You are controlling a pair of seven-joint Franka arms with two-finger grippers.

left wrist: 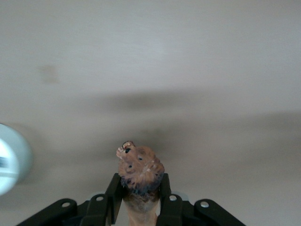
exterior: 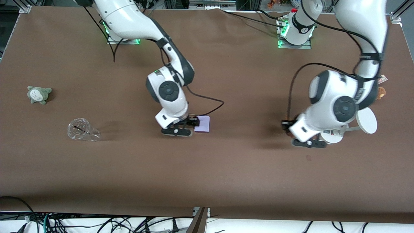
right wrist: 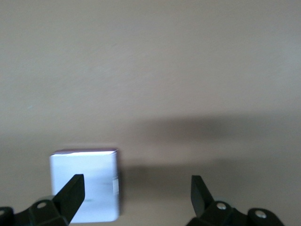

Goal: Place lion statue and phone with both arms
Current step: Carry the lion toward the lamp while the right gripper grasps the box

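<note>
The phone [exterior: 203, 124] is a flat pale lavender rectangle lying on the brown table near the middle. My right gripper [exterior: 193, 122] is low over its edge and open. In the right wrist view the phone [right wrist: 89, 181] lies under one finger [right wrist: 71, 190], and the gripper [right wrist: 136, 190] holds nothing. My left gripper [left wrist: 139, 193] is shut on the orange-brown lion statue [left wrist: 140, 170], whose orange end sticks out past the fingertips. In the front view this gripper [exterior: 286, 125] hangs well above the table beside the white stand, and the lion is mostly hidden.
A white round-based stand [exterior: 333, 136] with a disc [exterior: 366, 120] stands right by the left gripper; its base shows in the left wrist view [left wrist: 8, 160]. A brown plush with a tag [exterior: 381, 92] lies farther back. A grey-green plush [exterior: 38, 94] and a clear cup [exterior: 82, 130] lie toward the right arm's end.
</note>
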